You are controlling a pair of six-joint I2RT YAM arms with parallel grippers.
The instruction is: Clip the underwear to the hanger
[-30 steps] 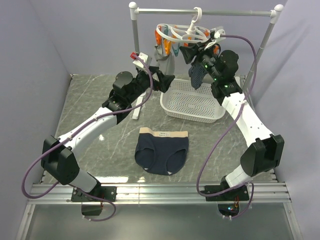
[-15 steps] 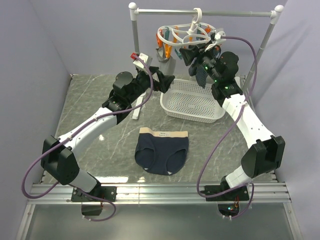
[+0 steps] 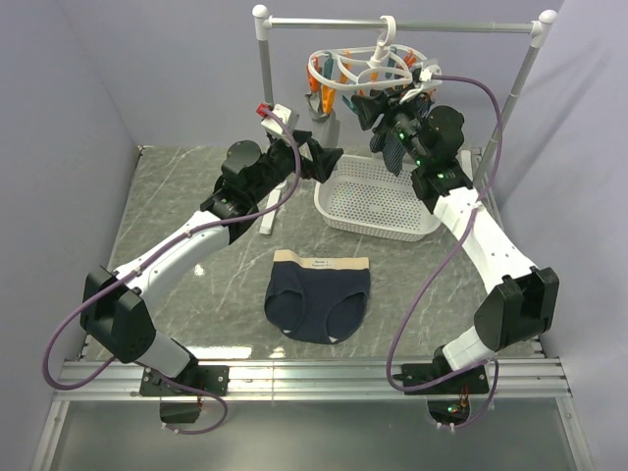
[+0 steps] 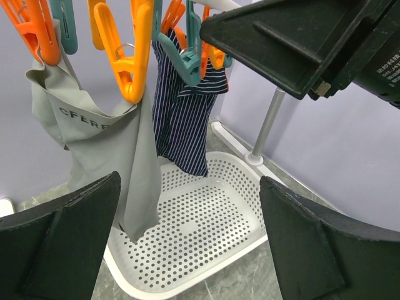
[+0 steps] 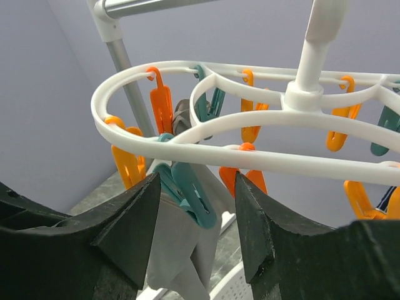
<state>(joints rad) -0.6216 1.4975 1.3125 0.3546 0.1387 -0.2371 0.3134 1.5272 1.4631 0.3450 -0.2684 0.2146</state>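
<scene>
The underwear lies flat on the table, just on the near side of the basket; no arm touches it. The hanger hangs above the basket's far edge. Our left gripper, at the basket's left side, is wide open and empty. Our right gripper, above the basket, has its jaws apart and grips nothing. We should first close the right gripper on the hanger to turn it.

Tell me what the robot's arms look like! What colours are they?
Both the left arm and right arm have white tube-shaped links joined by chunky black joints. A purple cable loops along each. The left gripper and right gripper have black, wedge-shaped fingers. Small green lights glow near the right wrist.
</scene>
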